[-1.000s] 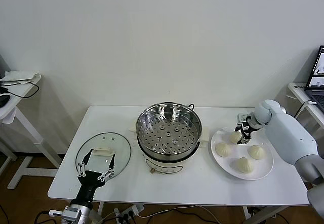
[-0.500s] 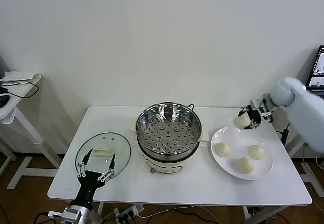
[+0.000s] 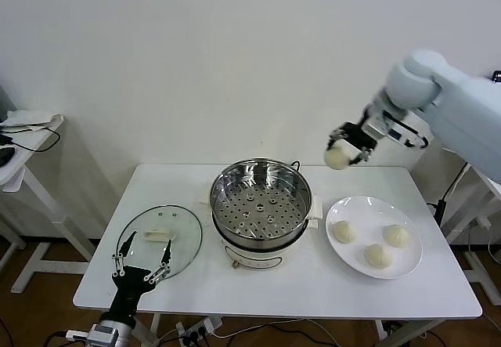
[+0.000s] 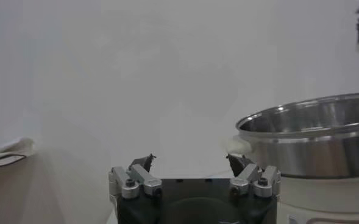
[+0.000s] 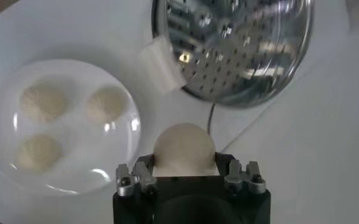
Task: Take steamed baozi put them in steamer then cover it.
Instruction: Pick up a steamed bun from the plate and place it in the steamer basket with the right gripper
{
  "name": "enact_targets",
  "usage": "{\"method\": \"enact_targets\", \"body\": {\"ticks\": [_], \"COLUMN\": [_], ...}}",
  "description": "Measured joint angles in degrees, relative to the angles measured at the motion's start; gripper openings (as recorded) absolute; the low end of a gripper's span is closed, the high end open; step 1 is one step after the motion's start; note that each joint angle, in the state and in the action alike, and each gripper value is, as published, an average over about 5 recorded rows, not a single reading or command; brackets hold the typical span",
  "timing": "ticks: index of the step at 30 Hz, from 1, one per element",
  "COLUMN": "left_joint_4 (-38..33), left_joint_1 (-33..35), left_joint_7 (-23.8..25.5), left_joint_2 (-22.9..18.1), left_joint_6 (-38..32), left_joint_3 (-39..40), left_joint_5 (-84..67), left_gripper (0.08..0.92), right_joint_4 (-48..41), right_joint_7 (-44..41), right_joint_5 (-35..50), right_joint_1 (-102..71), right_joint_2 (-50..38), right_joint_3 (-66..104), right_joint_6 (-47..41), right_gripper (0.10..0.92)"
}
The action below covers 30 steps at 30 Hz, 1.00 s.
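Note:
My right gripper (image 3: 342, 153) hangs high in the air between the steamer (image 3: 261, 198) and the white plate (image 3: 407, 265), shut on one steamed baozi (image 5: 183, 148). Three more baozi (image 3: 378, 255) lie on that plate. In the right wrist view the steamer's perforated tray (image 5: 240, 42) shows beyond the held bun. The steamer stands uncovered at the table's middle. The glass cover (image 3: 159, 237) lies flat on the table to its left. My left gripper (image 3: 140, 269) waits open at the table's front edge, just before the cover, holding nothing.
A side table (image 3: 17, 159) with a cloth and cables stands far left. A laptop edge shows at the far right. A black cord runs behind the steamer. The white wall is close behind the table.
My right gripper has lifted a baozi off the plate and carried it up and left toward the steamer. The left gripper has barely moved.

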Motion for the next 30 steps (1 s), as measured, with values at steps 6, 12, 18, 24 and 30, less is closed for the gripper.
{"method": "enact_targets", "body": {"ticks": [6, 12, 18, 24, 30], "left_joint_4": [0.31, 0.44, 1.03, 1.34, 1.32], "left_joint_1": [-0.22, -0.6, -1.28, -1.39, -1.18], "left_joint_7": [0.26, 0.38, 0.53, 0.78, 0.93], "left_joint_2": [0.11, 0.49, 0.54, 0.54, 0.63], "left_joint_6": [-0.03, -0.03, 0.02, -0.15, -0.49], "left_joint_3": [-0.69, -1.29, -1.27, -1.58, -2.14], "left_joint_5": [-0.28, -0.88, -1.04, -1.26, -1.5], "left_gripper": [0.823, 0.823, 0.823, 0.823, 0.823], "right_joint_4": [-0.96, -4.29, -9.7, -15.68, -20.65], "right_joint_7": [1.04, 3.14, 5.13, 6.71, 7.94], "right_joint_5": [-1.82, -4.86, -8.82, -12.83, -16.15], "right_joint_1": [0.77, -1.92, -5.42, -8.66, -11.25], "right_joint_2": [6.3, 11.5, 16.44, 20.96, 23.98], "right_joint_3": [-2.92, -4.32, -3.75, -2.0, -0.23], "right_joint_6": [2.97, 5.5, 8.17, 10.44, 11.71], "right_gripper": [0.67, 0.67, 0.663, 0.662, 0.663]}}
